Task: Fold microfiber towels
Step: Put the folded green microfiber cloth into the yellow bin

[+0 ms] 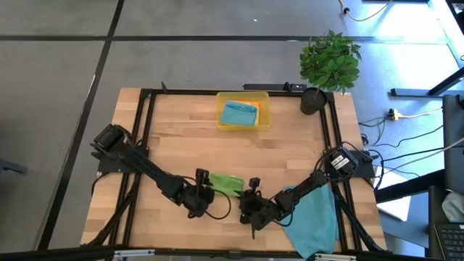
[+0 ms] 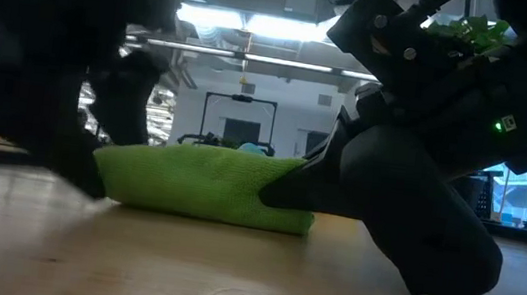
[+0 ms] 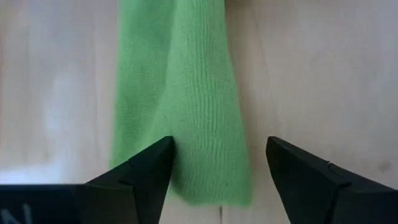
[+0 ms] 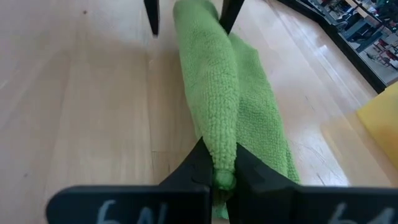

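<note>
A green microfiber towel [image 1: 226,183], folded into a narrow strip, lies on the wooden table near its front edge. A raised ridge [image 4: 214,93] runs along the strip. My right gripper [image 4: 219,177] is shut on the strip's right end. My left gripper [image 3: 217,158] is open at the strip's left end [image 3: 199,168], one finger over the cloth's edge and the other beside it on bare wood. In the low view the towel [image 2: 203,186] sits between the two dark grippers. My left gripper: I cannot tell whether its finger [image 3: 155,165] touches the cloth. My right gripper pinches the end of the raised ridge [image 4: 221,158] between its two fingers, a fold of several layers. It comes slanting down from the table's right, along the strip. The towel rests on the table, the ridge standing up from it.
A teal towel [image 1: 315,217] lies spread under my right arm at the front right corner. A yellow tray [image 1: 262,117] at the far middle holds teal and orange cloths. A potted plant [image 1: 330,61] stands at the far right. Bare wood lies between tray and grippers.
</note>
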